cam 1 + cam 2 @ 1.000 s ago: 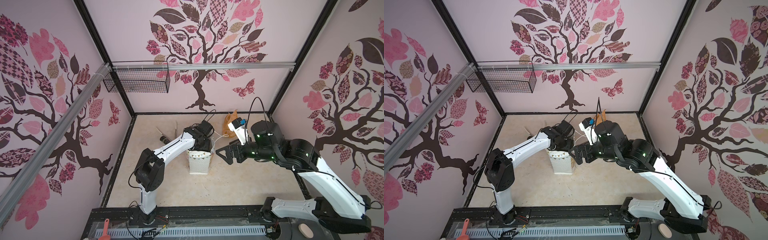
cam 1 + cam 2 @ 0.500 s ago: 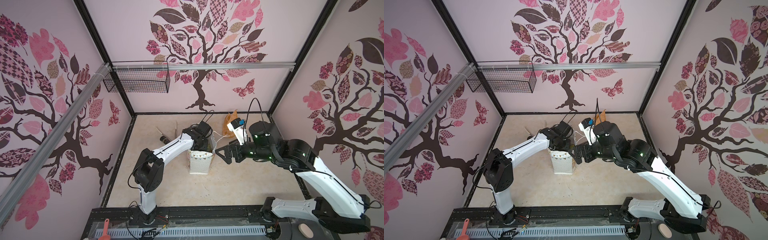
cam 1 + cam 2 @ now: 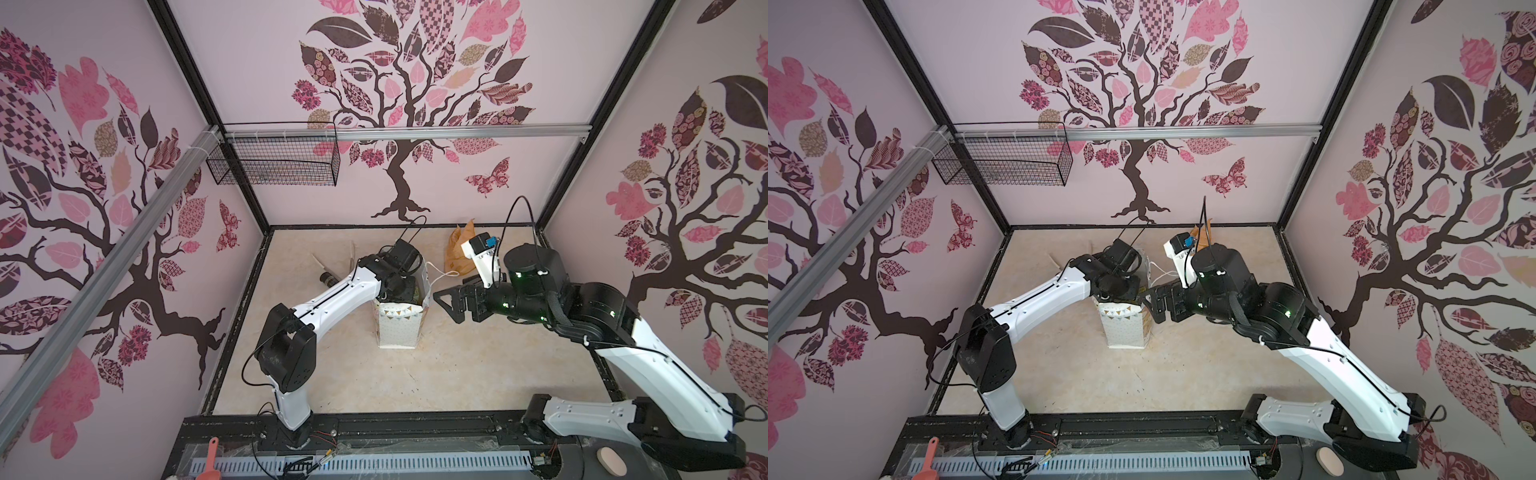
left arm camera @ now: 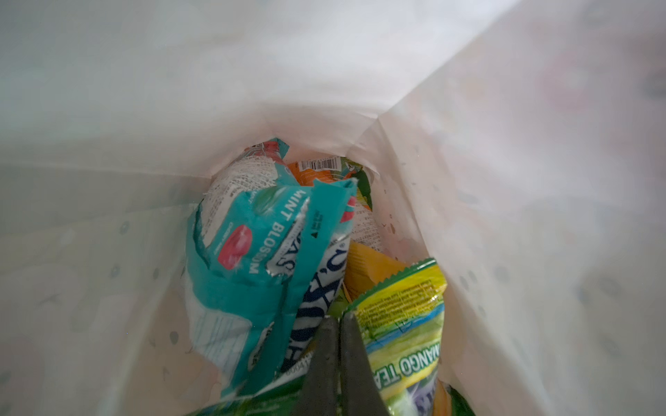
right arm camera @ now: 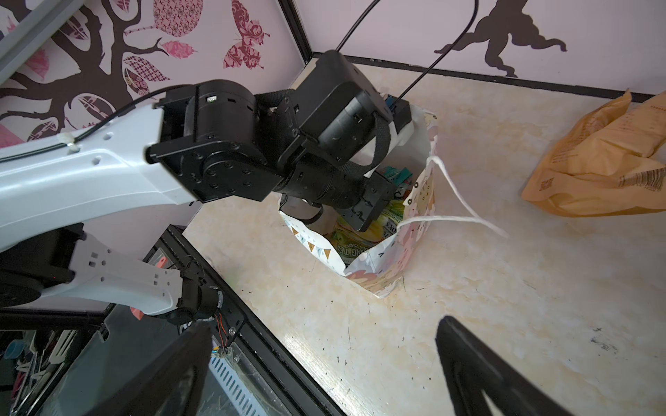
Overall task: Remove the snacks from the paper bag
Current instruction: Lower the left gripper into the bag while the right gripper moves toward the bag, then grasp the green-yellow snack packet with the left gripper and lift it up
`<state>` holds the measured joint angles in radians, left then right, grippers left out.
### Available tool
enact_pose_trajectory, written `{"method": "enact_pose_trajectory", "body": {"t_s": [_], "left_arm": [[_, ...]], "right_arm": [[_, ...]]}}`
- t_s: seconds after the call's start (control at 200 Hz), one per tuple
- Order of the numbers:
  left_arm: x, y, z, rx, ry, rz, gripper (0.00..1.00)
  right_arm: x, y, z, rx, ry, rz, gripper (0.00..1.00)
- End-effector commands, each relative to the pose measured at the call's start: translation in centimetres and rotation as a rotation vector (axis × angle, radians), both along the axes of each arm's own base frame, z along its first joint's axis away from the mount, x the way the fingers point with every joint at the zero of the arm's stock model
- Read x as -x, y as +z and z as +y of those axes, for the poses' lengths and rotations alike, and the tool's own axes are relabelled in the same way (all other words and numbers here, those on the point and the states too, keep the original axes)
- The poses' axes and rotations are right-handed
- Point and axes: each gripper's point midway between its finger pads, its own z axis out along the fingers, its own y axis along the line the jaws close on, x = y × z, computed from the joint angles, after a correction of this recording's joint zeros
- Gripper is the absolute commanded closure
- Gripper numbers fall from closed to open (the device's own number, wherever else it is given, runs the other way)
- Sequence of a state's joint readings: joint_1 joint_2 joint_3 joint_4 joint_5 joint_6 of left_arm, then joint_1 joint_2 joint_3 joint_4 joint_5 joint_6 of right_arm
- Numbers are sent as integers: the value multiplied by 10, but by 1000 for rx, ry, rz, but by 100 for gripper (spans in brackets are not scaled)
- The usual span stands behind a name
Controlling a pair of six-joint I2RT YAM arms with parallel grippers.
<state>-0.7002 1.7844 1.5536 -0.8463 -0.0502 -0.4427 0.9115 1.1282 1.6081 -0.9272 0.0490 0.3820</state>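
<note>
The left arm [image 3: 332, 297] is extended from 8 o'clock, and the left jaws are sunk in the mouth of the paper bag [image 3: 397, 328], which stands upright mid-counter [image 3: 457, 374]. In the left wrist view these jaws are pressed shut between the teal packet [image 4: 252, 252] and a green-and-yellow packet [image 4: 403, 324], at the latter's crimped edge. Whether that edge is actually pinched cannot be told. Every snack seen is inside the bag, with an orange packet [image 4: 313, 176] and a mustard-yellow one [image 4: 367, 266] deeper down. A slow, straight lift is advised, so the grip can be checked and the thin bag walls are not dragged over. The right jaws, on the right arm [image 3: 536, 291], are spread wide and empty at 3 o'clock of the bag and could be used to steady its rim. The crumpled tan-brown paper [image 3: 457, 253] at 1 o'clock should be left alone.
</note>
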Motion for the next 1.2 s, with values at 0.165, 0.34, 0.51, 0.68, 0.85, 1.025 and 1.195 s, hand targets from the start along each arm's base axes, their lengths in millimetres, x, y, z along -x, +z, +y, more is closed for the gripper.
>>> {"method": "enact_pose_trajectory", "body": {"t_s": [0.165,0.34,0.51,0.68,0.85,1.025,1.195], "left_arm": [[9,51,-3,90,-33,-78,100],[7,75,0,104,-33,-129,100],[10,92,-2,118,-53,-156,100],[14,109,-4,115,-66,-199,100],[15,126,-3,118,-71,-235,100],[16,141,-4,123,-78,-272,100],[18,153,-4,134,-84,-300,100]], "right_arm": [[-4,13,-13,-46,-65,-60,0],[-4,16,-17,-64,-82,-77,0],[-5,15,-19,-66,-92,-80,0],[-4,15,-21,-82,-98,-89,0],[-6,15,-23,-82,-114,-92,0],[-7,15,-25,-83,-124,-98,0],[-8,15,-26,-84,-132,-103,0]]}}
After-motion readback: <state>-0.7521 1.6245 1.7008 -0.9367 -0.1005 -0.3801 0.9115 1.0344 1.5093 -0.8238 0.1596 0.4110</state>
